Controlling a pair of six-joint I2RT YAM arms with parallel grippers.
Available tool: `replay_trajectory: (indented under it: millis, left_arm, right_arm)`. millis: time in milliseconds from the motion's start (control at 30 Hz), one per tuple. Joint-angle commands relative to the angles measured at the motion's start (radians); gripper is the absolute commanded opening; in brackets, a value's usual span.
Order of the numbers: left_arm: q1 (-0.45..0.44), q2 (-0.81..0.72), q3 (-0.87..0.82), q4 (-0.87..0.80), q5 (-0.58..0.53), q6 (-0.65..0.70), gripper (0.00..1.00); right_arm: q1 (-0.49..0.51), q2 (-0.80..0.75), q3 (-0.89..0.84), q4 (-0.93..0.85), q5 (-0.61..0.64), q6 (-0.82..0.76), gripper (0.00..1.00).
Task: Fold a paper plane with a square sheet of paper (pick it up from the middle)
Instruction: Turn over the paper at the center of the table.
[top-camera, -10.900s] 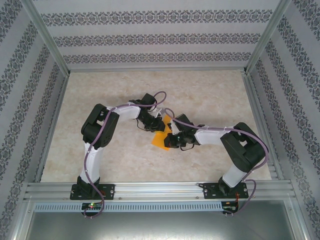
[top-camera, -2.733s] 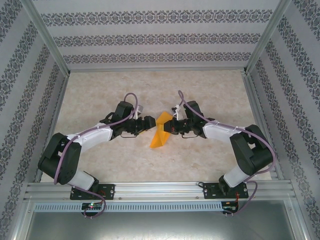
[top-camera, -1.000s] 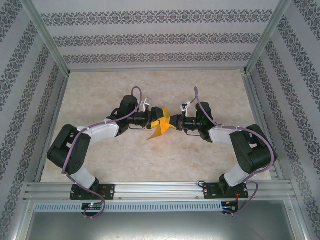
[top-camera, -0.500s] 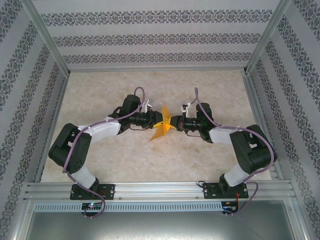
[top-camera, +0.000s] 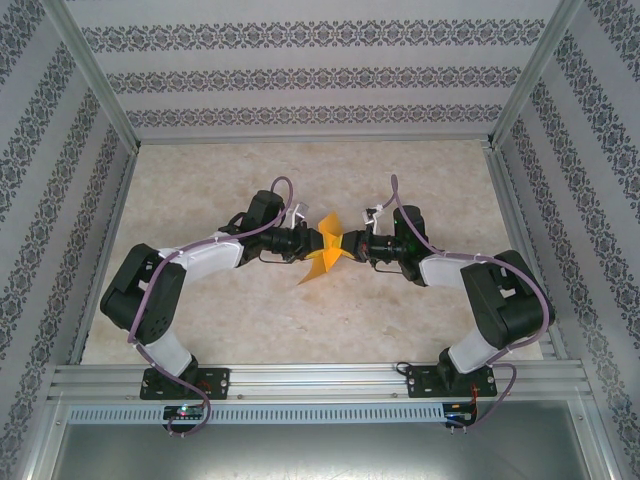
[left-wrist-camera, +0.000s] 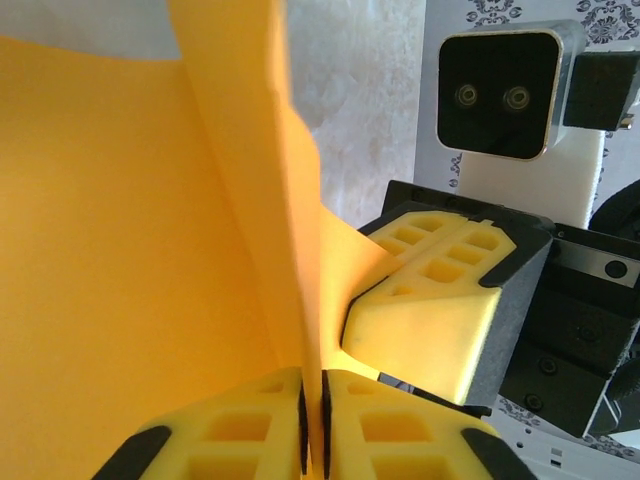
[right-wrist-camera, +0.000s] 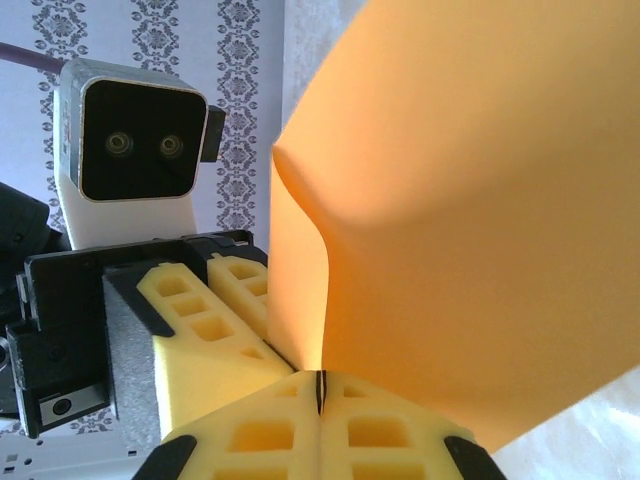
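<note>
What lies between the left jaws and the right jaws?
The partly folded orange paper, with the left jaws and right jaws each shut on it from opposite sides, as the top view shows.

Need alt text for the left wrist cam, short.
The left gripper pinches a creased orange paper sheet that rises from its fingers and covers much of the picture. The right gripper clamps the same sheet opposite, its wrist camera above it.

Bright, even light falls from above, leaving only faint, soft shadows on the pale table (top-camera: 400, 180). In both wrist views the orange paper (left-wrist-camera: 120, 250) glows warmly, shaded darker along its fold, and the nearest yellow fingers (right-wrist-camera: 235, 440) look slightly soft. The overhead view stays sharp throughout.
</note>
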Motion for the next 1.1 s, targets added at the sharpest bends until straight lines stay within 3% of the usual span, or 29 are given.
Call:
replay_trajectory:
  millis: [0,67,300,400,733,1067]
  left_arm:
    - [-0.012,0.008,0.030,-0.019,0.012,0.027,0.13]
    - [-0.012,0.007,0.030,-0.017,0.013,0.023,0.10]
    - [-0.013,0.011,0.030,0.020,0.005,-0.016,0.10]
    - [-0.013,0.013,0.026,0.054,0.000,-0.044,0.10]
    - [-0.015,0.022,0.018,0.144,0.011,-0.113,0.10]
    - [-0.028,0.031,-0.004,0.218,0.006,-0.154,0.11]
  right_arm:
    - [-0.009,-0.031,-0.015,-0.003,-0.013,-0.024,0.03]
    - [-0.009,-0.038,-0.017,-0.013,-0.013,-0.027,0.07]
    - [-0.027,-0.155,-0.027,-0.247,0.037,-0.136,0.39]
    - [-0.034,-0.230,-0.054,-0.326,0.079,-0.152,0.46]
    - [0.043,-0.338,-0.160,-0.175,0.177,0.096,0.61]
    - [0.115,-0.268,-0.160,-0.019,0.257,0.261,0.63]
